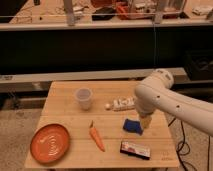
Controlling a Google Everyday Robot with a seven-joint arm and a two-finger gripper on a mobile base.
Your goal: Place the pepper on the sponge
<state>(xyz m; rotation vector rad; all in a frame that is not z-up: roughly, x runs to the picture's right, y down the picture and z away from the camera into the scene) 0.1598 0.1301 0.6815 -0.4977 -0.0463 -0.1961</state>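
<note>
The pepper [97, 138], slim and orange with a dark stem pointing away, lies on the wooden table [62, 95] near its front middle. To its right, a short gap away, sits the small dark blue sponge [132, 125]. My white arm reaches in from the right. Its gripper [145, 123] hangs well above the sponge's right edge, open and holding nothing. The pepper is well to the gripper's left.
A round orange plate [50, 143] sits at the front left. Behind the pepper stands a clear plastic cup [83, 98]. A white bottle [122, 104] lies on its side behind the sponge, and a flat black box [135, 149] lies in front of it. Cluttered benches stand beyond.
</note>
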